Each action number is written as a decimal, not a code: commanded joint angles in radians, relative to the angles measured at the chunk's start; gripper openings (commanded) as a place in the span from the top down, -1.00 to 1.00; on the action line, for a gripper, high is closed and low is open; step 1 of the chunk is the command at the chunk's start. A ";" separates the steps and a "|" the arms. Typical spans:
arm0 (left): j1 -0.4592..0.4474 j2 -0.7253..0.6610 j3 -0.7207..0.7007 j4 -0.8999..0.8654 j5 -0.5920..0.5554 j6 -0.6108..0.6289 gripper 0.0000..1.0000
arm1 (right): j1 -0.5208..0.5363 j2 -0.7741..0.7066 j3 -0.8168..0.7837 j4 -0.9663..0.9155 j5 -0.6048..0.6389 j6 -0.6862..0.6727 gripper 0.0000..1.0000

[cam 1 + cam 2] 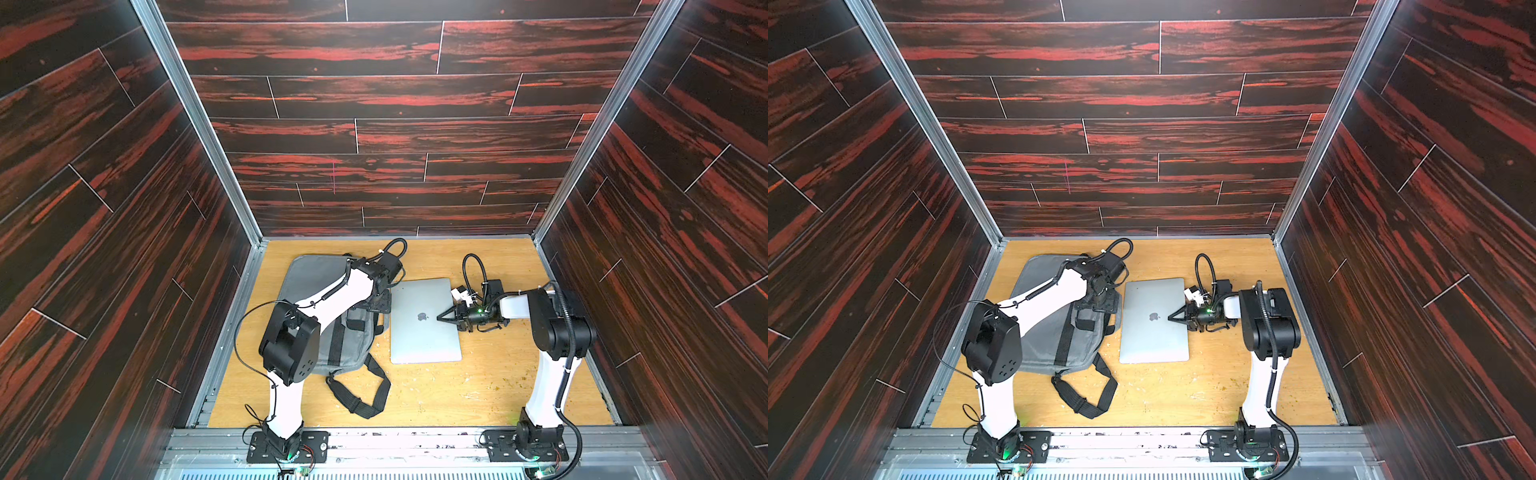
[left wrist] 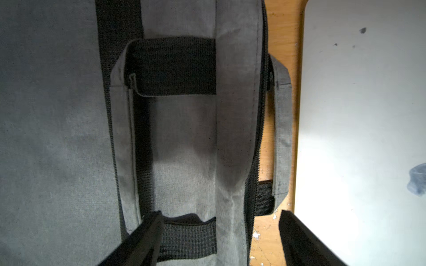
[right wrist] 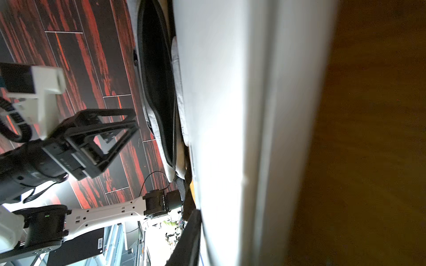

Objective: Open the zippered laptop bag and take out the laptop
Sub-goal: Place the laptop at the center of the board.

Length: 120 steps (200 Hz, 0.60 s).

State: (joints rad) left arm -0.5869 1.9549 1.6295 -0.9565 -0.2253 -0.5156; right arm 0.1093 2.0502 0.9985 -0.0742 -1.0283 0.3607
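the zippered laptop bag (image 1: 309, 274) lies flat along the left edge of the counter (image 1: 498, 386), reaching toward the far left corner, with its black shoulder strap (image 1: 374, 399) looped toward the near edge. the left claw (image 2: 220, 214) hangs over the bag's zip side, spread wide and holding nothing. the laptop (image 1: 419, 332) lies closed, logo up, mid-counter just beside the bag and fully out of it. the right claw (image 1: 441, 318) sits over the laptop's right edge; i cannot tell how far it is parted.
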 commanded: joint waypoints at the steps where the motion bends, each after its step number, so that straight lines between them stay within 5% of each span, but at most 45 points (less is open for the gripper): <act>1: 0.007 -0.052 0.020 -0.036 0.016 0.009 -0.67 | -0.007 0.041 0.008 -0.002 -0.003 -0.029 0.38; 120: 0.035 -0.101 0.016 -0.049 0.038 0.061 -0.79 | -0.073 -0.062 0.010 -0.148 0.151 -0.109 -0.05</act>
State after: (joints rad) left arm -0.5667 1.9064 1.6295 -0.9726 -0.1894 -0.4736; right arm 0.0723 2.0464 1.0012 -0.1108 -1.0237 0.3172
